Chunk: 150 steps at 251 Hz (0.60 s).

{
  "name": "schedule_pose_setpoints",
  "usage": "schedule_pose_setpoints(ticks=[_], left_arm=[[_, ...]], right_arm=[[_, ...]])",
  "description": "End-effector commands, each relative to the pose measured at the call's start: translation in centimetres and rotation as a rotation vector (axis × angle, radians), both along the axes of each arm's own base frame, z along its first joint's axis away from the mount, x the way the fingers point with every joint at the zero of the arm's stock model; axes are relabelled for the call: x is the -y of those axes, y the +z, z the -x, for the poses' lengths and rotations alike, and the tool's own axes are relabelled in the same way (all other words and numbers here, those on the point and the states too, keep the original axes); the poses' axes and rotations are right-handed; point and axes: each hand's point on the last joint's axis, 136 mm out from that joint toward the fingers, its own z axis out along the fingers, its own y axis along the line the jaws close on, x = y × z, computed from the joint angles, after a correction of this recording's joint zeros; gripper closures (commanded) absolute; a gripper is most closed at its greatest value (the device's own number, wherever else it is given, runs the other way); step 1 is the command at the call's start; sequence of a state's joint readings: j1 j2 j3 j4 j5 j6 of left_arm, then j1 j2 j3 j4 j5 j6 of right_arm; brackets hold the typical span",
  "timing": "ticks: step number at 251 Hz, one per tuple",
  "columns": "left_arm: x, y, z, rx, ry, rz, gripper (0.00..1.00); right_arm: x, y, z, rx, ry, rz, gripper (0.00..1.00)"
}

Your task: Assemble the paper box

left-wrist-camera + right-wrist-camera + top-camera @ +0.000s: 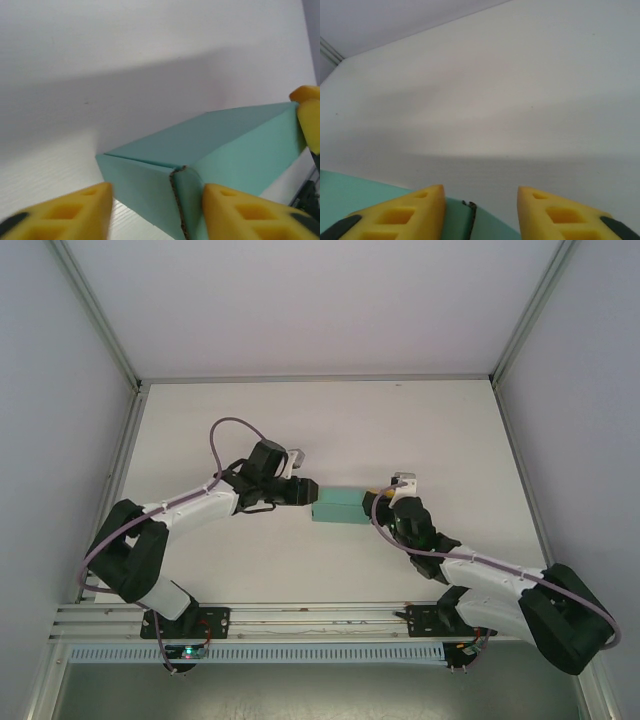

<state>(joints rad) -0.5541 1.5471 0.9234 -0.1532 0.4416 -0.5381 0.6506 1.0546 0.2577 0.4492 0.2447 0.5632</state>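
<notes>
The paper box (338, 504) lies on the white worktop (330, 420) about midway between the two arms. It is already folded up into a closed-looking rectangular shape, not a flat sheet. The left end effector (308, 492) is at its left end and the right end effector (378, 496) at its right end, so the box is bracketed lengthwise.

From the left wrist, the left end effector (157, 192) has its jaws moderately apart and straddles the near corner of the box (225, 145). A raw-edged end flap (180, 205) sits between the yellow fingers (240, 212) and looks not quite flush. It grips nothing firmly. Whether the right-hand finger touches the flap, I cannot tell.

From the right wrist, the right end effector (480, 197) is likewise parted and holding nothing. The teal top of the box (350, 195) and a dark card edge (470, 212) lie low between its fingers.

I judge the work to be at the end-closing step: body formed, flaps being seated. The next move probably calls for one end effector to brace its end while the other presses or pinches the loose flap home. This needs light force, since thin card would buckle or slide on the smooth worktop.
</notes>
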Motion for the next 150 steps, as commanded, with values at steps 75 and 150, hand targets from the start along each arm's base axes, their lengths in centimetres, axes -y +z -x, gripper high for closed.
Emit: schedule_pose_setpoints(ticks=[75, 150], left_arm=[[-1.8, 4.3, -2.9, 0.138, 0.04, -0.152, 0.0], [-11.4, 7.4, -3.4, 0.287, 0.361, -0.376, 0.0]], right_arm=[[-2.2, 5.7, -0.6, -0.022, 0.17, 0.159, 0.09], [-7.9, 6.5, 1.8, 0.087, 0.83, 0.533, 0.02]])
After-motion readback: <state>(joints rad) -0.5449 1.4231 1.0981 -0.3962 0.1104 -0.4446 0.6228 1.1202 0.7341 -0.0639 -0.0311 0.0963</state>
